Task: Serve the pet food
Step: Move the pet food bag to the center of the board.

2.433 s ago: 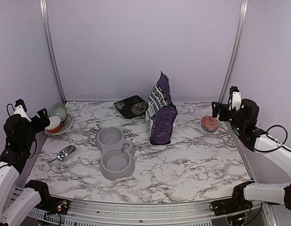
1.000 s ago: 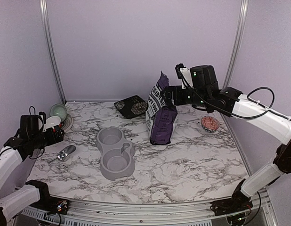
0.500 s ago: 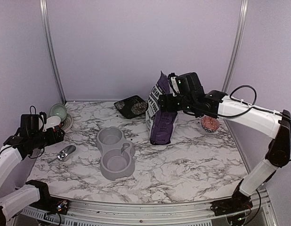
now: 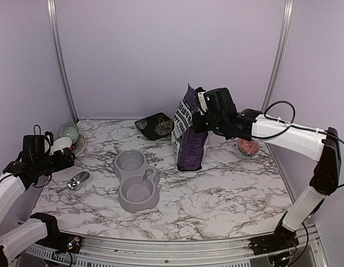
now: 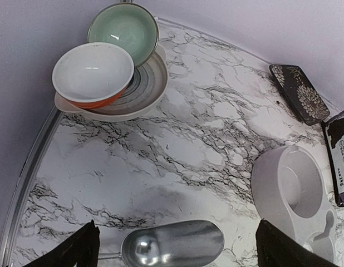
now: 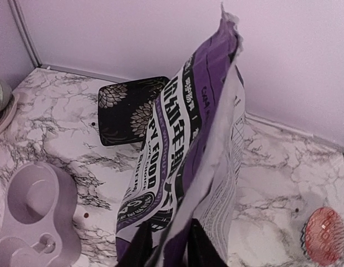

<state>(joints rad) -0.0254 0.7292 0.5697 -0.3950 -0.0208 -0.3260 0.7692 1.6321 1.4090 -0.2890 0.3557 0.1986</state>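
The purple-and-white puppy food bag point(image 4: 188, 139) point(image 6: 180, 144) stands upright at the back centre of the table. My right gripper point(image 4: 198, 110) point(image 6: 167, 247) is shut on the bag's upper right edge, one black finger on each side of the folded wall. The pet food itself is hidden inside the bag. My left gripper point(image 4: 63, 159) point(image 5: 177, 247) hangs wide open well above the table, short of the shiny metal scoop point(image 4: 78, 180) point(image 5: 172, 243), which lies flat between the two fingertips' lines. The grey double bowl point(image 4: 137, 179) point(image 5: 291, 189) point(image 6: 33, 211) sits empty left of centre.
A plate stacked with a green and an orange-white bowl point(image 4: 69, 139) point(image 5: 111, 72) stands at the back left. A dark patterned square dish point(image 4: 155, 125) point(image 6: 127, 108) lies behind the bag. A small red bowl point(image 4: 249, 146) point(image 6: 326, 242) sits at the right by the wall.
The right arm swung in from the right wall to the bag and its jaws closed on the top edge. The left arm came down toward the scoop, then held still.
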